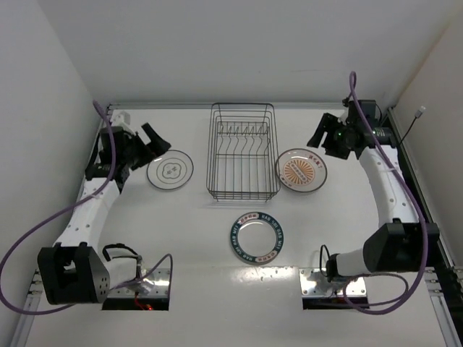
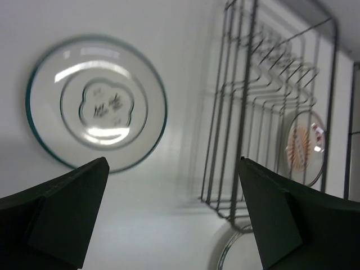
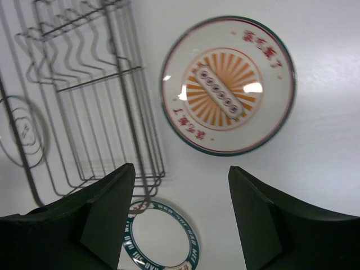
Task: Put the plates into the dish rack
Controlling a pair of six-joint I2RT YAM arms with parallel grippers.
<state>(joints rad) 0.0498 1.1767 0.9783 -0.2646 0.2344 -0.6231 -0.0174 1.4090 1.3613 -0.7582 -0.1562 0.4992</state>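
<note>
1. Top view. The dish rack (image 1: 243,152) stands in the upper middle of the frame on the desk (image 1: 195,282). Its long axis runs from top to bottom of the picture, and its row of divider prongs crosses the upper half. It holds no plates.
   - All three plates lie flat and face up, and being round they have no long axis.
   - The ringed plate (image 1: 170,173) is just left of the rack, the orange plate (image 1: 301,170) just right of it, and the teal-rimmed plate (image 1: 257,238) below it, apart from it.
   - The left gripper (image 1: 152,147) hangs at the upper left beside the ringed plate. The right gripper (image 1: 320,137) hangs at the upper right beside the orange plate.
   - I judge that each arm is poised over its nearest plate so that neither has to reach across the rack.

2. Left wrist view. The gripper's jaws stand wide apart at the lower corners with nothing between them. The ringed plate (image 2: 95,104) fills the upper left. The rack (image 2: 264,112) rises on the right, blurred, and what is probably the orange plate shows through its wires.

3. Right wrist view. The jaws are likewise spread and empty. The orange plate (image 3: 228,84) sits at the upper right with its centre bar slanting down to the right. The rack (image 3: 84,95) is at the upper left, and the teal-rimmed plate (image 3: 160,239) is at the bottom between the fingers (image 3: 270,225).
   - Each plate will likely have to be tipped on edge to fit between the prongs.
</note>
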